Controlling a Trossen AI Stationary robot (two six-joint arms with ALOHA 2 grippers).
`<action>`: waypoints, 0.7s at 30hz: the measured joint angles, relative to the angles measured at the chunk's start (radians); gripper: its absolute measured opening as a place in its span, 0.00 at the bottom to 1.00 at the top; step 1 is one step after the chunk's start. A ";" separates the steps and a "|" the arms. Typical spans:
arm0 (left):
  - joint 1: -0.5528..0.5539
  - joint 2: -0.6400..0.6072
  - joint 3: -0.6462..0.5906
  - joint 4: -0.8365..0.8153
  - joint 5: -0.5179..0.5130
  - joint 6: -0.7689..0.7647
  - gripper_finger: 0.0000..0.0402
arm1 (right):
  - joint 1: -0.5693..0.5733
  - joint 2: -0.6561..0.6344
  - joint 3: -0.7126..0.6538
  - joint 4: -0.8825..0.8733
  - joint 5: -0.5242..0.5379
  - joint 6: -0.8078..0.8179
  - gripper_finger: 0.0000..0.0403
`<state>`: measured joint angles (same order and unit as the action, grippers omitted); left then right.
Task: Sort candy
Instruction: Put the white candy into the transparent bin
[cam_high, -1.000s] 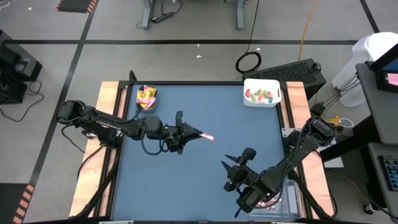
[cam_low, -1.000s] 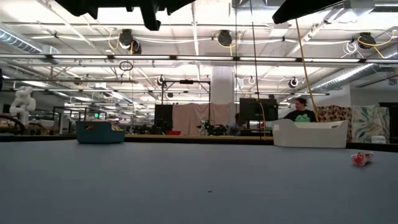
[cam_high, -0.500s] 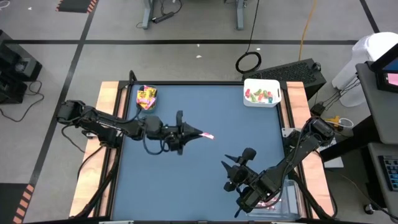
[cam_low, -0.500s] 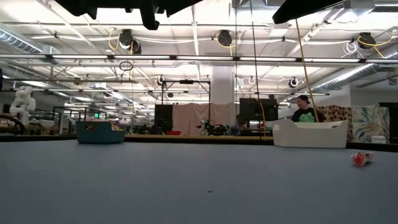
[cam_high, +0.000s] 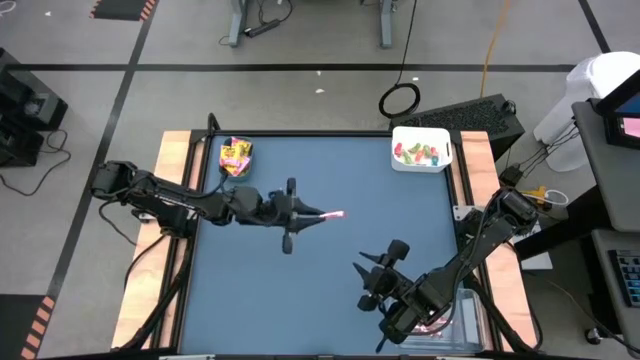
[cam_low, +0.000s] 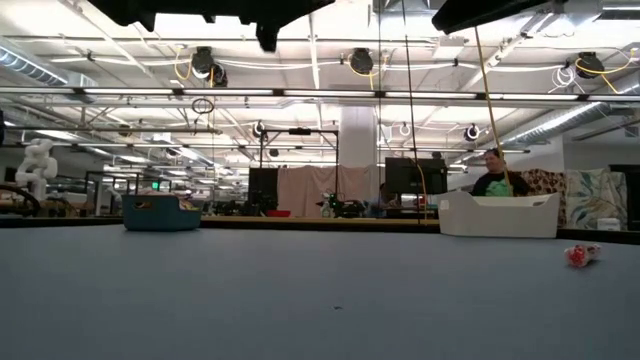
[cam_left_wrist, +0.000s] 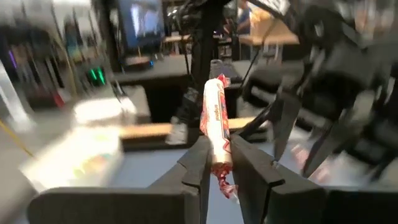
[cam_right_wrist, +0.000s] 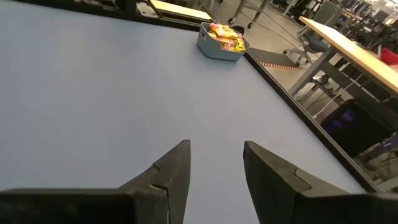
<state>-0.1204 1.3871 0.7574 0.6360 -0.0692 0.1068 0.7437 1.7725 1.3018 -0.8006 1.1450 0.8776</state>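
In the low view both arms are cut off at the top edge, only dark undersides showing, so neither claw can be read there. One red wrapped sweet (cam_low: 581, 254) lies alone at the right of the mat (cam_low: 300, 300). A person (cam_low: 496, 178) shows beyond the white bin (cam_low: 497, 214), mostly hidden behind it. The left wrist view is smeared with motion; its background is hard to make out.

The left gripper (cam_high: 318, 214) sits left of centre in the high view, above the mat, pinched on a pink-white stick (cam_high: 335, 214) that juts out toward the right. The wrist view confirms it: the fingers (cam_left_wrist: 198, 163) clamp the stick (cam_left_wrist: 214, 118) near its lower end, the rest standing clear above them (a twisted wrapper tail hangs below). The right gripper (cam_high: 372, 270) hovers at lower centre-right, its fingers (cam_right_wrist: 169, 171) parted with nothing between them.

Yellow packets (cam_high: 235, 155) fill the teal bin (cam_high: 222, 163) at upper left; green and red pieces (cam_high: 418, 153) lie in the white bin at upper right.

Since a second ago the left gripper has rolled about its wrist and shifted slightly right, the stick with it. The right arm has not moved.
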 joint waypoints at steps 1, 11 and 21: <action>0.000 0.000 0.000 -0.001 0.000 -0.092 0.15 | 0.000 0.000 0.000 0.008 0.000 0.000 0.35; 0.000 0.000 0.000 -0.004 0.014 -0.759 0.16 | 0.000 0.000 0.000 0.080 -0.021 -0.031 0.35; 0.000 0.000 0.000 -0.045 0.024 -0.762 0.16 | -0.002 0.000 0.000 0.094 -0.027 -0.052 0.35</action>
<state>-0.1204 1.3872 0.7574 0.5911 -0.0452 -0.6553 0.7422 1.7725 1.3018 -0.7067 1.1184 0.8257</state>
